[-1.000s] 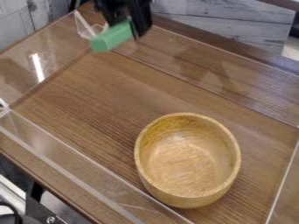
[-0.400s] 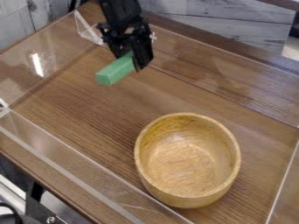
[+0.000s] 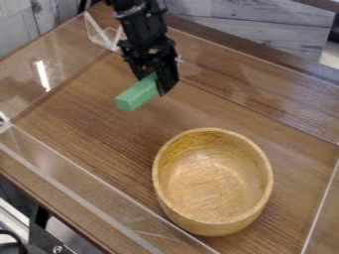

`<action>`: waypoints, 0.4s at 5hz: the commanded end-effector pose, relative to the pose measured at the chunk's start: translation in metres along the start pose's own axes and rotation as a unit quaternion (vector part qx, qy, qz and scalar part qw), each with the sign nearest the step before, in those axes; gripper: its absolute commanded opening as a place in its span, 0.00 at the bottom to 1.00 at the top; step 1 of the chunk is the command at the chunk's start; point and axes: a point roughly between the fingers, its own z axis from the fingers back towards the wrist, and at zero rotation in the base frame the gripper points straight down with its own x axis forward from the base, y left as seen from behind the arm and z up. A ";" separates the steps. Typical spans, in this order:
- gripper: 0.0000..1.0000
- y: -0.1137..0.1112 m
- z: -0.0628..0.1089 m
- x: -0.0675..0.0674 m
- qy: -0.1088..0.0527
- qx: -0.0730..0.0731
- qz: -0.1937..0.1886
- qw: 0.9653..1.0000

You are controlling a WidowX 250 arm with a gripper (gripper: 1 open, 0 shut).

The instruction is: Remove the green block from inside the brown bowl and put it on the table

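From my feed, clear acrylic walls (image 3: 54, 60) edge the left side of the wood-grain table (image 3: 93, 139). Next comes the green block (image 3: 137, 95), out of the bowl and pinched at its upper end by my gripper (image 3: 157, 81), low over the boards. The brown bowl (image 3: 213, 181) sits right, empty. Pale surface (image 3: 265, 25) behind.

No text, label, brand, number or sign can be read anywhere: the bowl (image 3: 213, 180) at near right shows only wood grain, the block (image 3: 134, 95) at far left is plain green (matte faces), and the table (image 3: 106, 149) is bare grain.
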 end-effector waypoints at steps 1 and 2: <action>0.00 -0.004 0.009 0.011 -0.022 0.012 -0.014 1.000; 0.00 -0.003 0.005 0.012 -0.019 0.013 -0.015 1.000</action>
